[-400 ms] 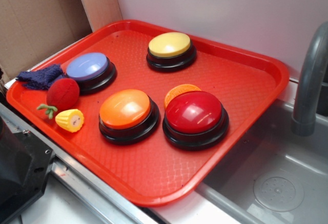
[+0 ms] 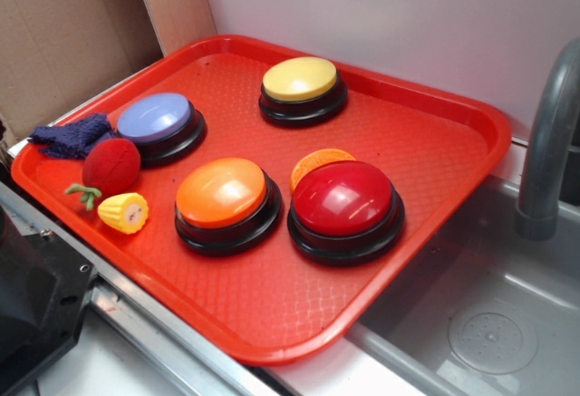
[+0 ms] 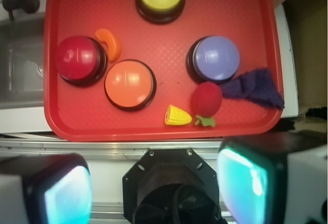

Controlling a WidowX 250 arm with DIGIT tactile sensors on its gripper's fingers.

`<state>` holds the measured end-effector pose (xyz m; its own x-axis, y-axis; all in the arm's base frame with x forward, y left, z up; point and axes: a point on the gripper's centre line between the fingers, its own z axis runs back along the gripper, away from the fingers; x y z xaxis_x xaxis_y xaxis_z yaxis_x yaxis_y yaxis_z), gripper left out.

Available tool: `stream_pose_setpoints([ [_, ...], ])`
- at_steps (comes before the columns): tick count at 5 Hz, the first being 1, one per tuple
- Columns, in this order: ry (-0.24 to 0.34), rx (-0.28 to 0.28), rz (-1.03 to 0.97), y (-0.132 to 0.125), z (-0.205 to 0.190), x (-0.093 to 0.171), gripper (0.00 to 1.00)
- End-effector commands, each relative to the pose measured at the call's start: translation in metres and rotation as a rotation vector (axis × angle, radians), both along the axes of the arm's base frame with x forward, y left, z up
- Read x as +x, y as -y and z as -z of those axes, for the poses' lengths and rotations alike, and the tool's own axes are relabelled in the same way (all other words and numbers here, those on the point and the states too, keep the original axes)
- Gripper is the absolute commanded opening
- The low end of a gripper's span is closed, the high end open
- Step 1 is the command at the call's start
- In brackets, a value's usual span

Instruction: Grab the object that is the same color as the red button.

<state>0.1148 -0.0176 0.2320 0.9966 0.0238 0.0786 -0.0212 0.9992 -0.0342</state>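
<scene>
A small fuzzy red plush strawberry [image 2: 111, 166] with a green stem lies at the left end of the red tray [image 2: 426, 224], next to a yellow corn toy [image 2: 124, 212]. The glossy red button [image 2: 344, 200] on its black base stands right of centre. From the wrist view I look down on the strawberry [image 3: 206, 99] and the red button [image 3: 77, 59] from high up. My gripper [image 3: 156, 188] is open and empty, its pads wide apart above the robot base, short of the tray's near rim. Only a dark tip of it shows, at the top left corner of the exterior view.
Orange [image 2: 223, 194], yellow [image 2: 300, 80] and lavender [image 2: 155, 118] dome buttons also stand on the tray. A purple cloth [image 2: 71, 135] lies at its left rim, an orange curved toy [image 2: 317, 160] behind the red button. A sink [image 2: 489, 323] and grey faucet [image 2: 548, 142] are to the right.
</scene>
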Motion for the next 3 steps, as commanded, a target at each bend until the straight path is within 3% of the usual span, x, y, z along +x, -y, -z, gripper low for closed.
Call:
stream_pose_setpoints([
  [1,0.089,0.034,0.047,-0.009,0.015,0.010,1.00],
  [2,0.104,0.076,0.043,-0.016,0.031,0.015,1.00],
  [3,0.167,0.099,0.019,-0.025,0.054,0.021,1.00],
])
